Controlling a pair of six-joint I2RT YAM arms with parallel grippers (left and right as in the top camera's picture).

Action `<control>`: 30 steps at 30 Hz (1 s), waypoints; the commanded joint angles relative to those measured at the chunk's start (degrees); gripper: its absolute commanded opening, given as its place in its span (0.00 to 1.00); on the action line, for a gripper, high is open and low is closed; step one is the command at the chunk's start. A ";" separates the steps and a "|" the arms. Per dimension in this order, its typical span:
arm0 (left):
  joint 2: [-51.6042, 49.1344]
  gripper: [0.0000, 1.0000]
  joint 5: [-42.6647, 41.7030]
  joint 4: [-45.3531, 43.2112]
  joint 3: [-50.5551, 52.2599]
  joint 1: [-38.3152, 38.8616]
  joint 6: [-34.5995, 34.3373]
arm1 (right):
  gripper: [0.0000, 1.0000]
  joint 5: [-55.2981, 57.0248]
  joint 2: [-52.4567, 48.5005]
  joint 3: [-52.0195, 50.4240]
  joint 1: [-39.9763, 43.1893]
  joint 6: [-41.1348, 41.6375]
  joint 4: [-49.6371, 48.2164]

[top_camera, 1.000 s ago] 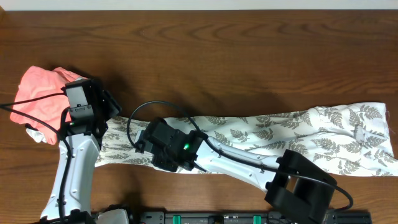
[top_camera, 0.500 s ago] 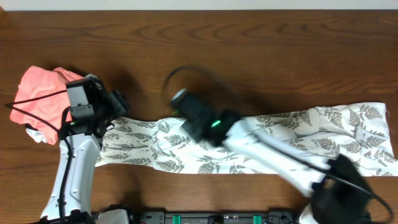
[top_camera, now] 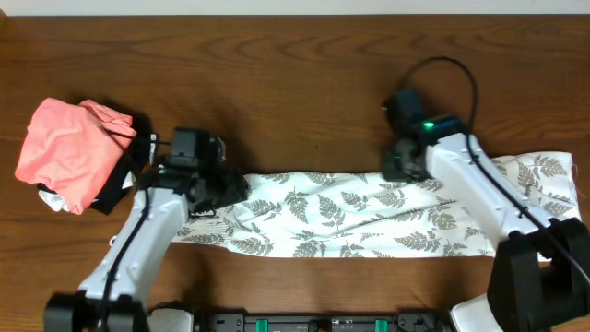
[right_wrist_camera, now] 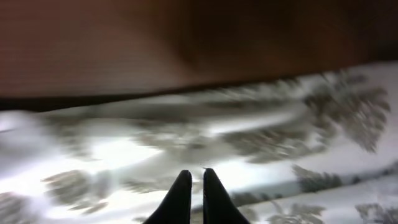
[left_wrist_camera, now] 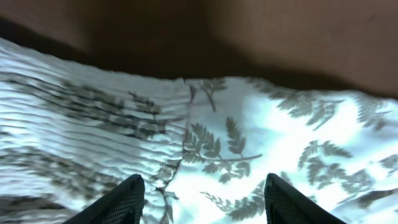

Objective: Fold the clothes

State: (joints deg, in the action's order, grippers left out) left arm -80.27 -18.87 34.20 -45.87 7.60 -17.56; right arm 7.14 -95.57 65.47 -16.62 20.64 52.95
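Observation:
The clothes [top_camera: 369,217], a white garment printed with grey fern leaves, lie in a long strip across the table's front half. My left gripper [top_camera: 230,187] hovers over the gathered left end. Its jaws [left_wrist_camera: 204,186] are open with only fabric [left_wrist_camera: 249,124] under them. My right gripper [top_camera: 398,171] is at the strip's far edge, right of the middle. In the right wrist view its fingers [right_wrist_camera: 193,177] are pressed nearly together on the blurred fabric [right_wrist_camera: 124,152], with a pale sliver between the tips.
A salmon-pink folded garment [top_camera: 69,148] sits at the far left on a black cloth [top_camera: 124,180]. Bare wooden table [top_camera: 295,83] stretches behind the strip. The arms' bases stand along the front edge.
My right gripper has swept from the garment's left part to its far edge right of the middle, and the fabric there has not shifted. My left gripper has moved right, onto the left end.

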 commanded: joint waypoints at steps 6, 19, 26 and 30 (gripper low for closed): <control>-10.69 0.63 1.38 -2.64 0.63 0.52 1.22 | 0.08 -0.55 -0.44 -7.15 12.59 -1.44 -2.67; -17.25 0.63 1.40 -4.02 0.63 0.52 1.22 | 0.18 -1.62 -0.46 -18.29 22.23 -3.10 -10.78; -17.25 0.63 1.38 -3.41 0.63 0.52 1.20 | 0.23 -2.69 -0.46 -24.00 27.93 -3.15 -17.44; -17.25 0.63 1.36 -5.38 0.63 0.52 0.66 | 0.24 -2.82 -0.46 -24.09 31.12 -4.13 -18.40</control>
State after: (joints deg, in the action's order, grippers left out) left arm -93.65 -18.85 30.50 -47.03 7.99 -17.58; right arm 0.93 -92.31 44.82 11.51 17.74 35.38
